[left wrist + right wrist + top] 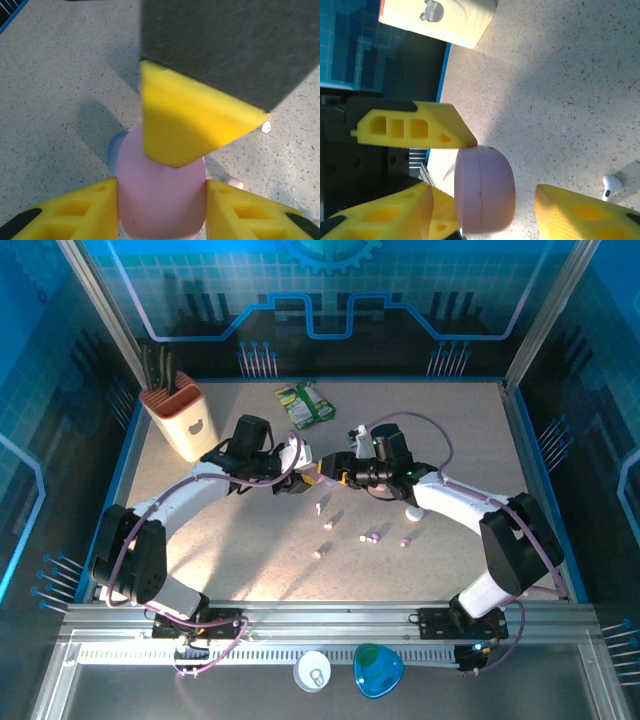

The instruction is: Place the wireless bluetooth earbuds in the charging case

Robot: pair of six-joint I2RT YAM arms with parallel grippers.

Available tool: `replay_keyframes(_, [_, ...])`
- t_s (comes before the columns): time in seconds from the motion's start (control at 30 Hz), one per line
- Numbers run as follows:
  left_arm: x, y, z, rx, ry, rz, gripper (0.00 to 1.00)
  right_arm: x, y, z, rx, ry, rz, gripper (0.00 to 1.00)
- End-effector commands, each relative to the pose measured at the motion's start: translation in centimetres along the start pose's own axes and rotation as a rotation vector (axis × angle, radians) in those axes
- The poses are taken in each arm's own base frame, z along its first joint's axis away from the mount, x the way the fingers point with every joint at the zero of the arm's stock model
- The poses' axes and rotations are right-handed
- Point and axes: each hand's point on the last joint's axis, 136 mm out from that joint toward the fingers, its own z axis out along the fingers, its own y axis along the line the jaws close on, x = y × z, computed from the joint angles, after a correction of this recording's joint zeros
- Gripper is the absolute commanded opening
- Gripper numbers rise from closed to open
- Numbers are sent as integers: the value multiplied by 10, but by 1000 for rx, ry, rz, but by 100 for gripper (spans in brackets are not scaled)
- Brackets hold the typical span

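We judge this to be the opening step: the left tool pinches the smooth, pebble-shaped pink charging case. The right tool stands spread around it, one yellow wedge finger laid against its top. The lid seam looks closed, so next we need a careful pry on slippery, rounded plastic. The tiny stemmed earbuds lie scattered on the speckled worktop, on the arm-base side of the case.
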Motion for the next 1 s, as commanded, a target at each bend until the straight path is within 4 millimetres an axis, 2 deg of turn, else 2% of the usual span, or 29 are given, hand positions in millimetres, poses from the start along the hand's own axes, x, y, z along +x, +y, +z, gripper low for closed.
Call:
replay_keyframes(0.0, [-10,-13,-2,33,-43,3,43,0,13,6,-52,6,-12,51])
replay_keyframes(0.23, [-13,-12,1,27,-54,0,43,2,15,1,-56,-3,-19,32])
replay_keyframes(0.43, [-14,-7,2,-2,-72,6,44,3,14,-2,-45,-2,-20,30])
replay_keyframes(0.6, [-20,-7,0,-22,-108,30,60,2,21,-8,-58,-16,-22,24])
replay_keyframes(0.83, [-51,-9,-26,-143,-299,80,96,-2,40,-44,-53,-92,-47,23])
replay_keyframes(0.9, [-60,-11,-35,-185,-373,84,99,-5,47,-57,-64,-117,-54,23])
replay_keyframes(0.97, [-67,-12,-42,-214,-440,71,99,-3,42,-65,-66,-131,-31,22])
